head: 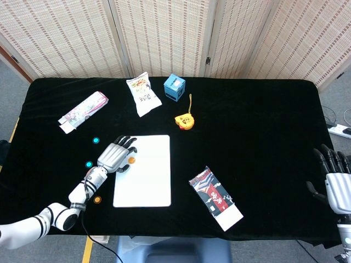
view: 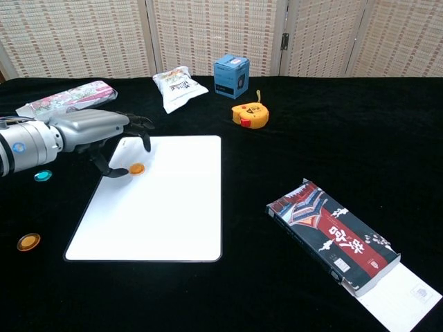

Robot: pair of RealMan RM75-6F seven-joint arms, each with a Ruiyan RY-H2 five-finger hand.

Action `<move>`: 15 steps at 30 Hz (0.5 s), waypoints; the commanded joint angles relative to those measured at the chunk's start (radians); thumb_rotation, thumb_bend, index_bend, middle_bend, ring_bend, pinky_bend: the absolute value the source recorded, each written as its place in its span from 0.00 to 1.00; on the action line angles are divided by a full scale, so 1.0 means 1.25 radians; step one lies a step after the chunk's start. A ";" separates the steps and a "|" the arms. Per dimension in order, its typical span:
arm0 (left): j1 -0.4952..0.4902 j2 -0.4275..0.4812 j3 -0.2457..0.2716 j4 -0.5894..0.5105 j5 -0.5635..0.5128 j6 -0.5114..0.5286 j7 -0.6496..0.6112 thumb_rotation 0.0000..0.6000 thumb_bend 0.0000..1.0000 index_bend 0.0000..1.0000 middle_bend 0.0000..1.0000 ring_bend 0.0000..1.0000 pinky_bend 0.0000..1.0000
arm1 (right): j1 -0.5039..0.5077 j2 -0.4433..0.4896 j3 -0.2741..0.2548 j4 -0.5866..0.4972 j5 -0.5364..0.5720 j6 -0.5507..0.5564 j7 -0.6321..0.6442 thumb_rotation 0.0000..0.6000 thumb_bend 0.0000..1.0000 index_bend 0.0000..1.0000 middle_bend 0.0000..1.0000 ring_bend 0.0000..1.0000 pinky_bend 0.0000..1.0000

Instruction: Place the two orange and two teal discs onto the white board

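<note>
The white board lies flat on the black worktop, long axis running near to far. One flat orange disc rests on its far left corner. A second orange disc and two teal discs lie left of it. The left hand hovers beside the disc, fingers spread, empty. The right hand is empty too, fingers apart.

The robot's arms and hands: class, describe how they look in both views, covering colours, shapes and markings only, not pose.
The left hand has a silver-grey shell over its back and black fingers. Its wrist is a ribbed silver cylinder with a small blue ring mark, and the left arm behind it is white with black bands. The right hand matches: grey back, black fingers. A loose black cable shows on the left arm.
</note>
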 commanded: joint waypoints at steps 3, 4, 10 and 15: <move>0.027 0.051 0.031 -0.069 0.043 0.062 0.002 1.00 0.37 0.26 0.06 0.00 0.00 | 0.005 0.002 0.003 -0.004 -0.003 -0.002 -0.004 1.00 0.36 0.00 0.00 0.00 0.00; 0.033 0.062 0.038 -0.079 0.054 0.075 -0.001 1.00 0.37 0.29 0.06 0.00 0.00 | 0.006 0.003 0.003 -0.005 -0.004 -0.003 -0.005 1.00 0.36 0.00 0.00 0.00 0.00; 0.082 0.137 0.099 -0.122 0.135 0.158 -0.034 1.00 0.37 0.40 0.07 0.00 0.00 | 0.009 0.004 0.004 -0.011 -0.008 -0.003 -0.011 1.00 0.36 0.00 0.00 0.00 0.00; 0.120 0.178 0.159 -0.126 0.211 0.219 -0.080 1.00 0.37 0.43 0.09 0.00 0.00 | 0.011 0.004 0.002 -0.015 -0.012 -0.004 -0.014 1.00 0.36 0.00 0.00 0.00 0.00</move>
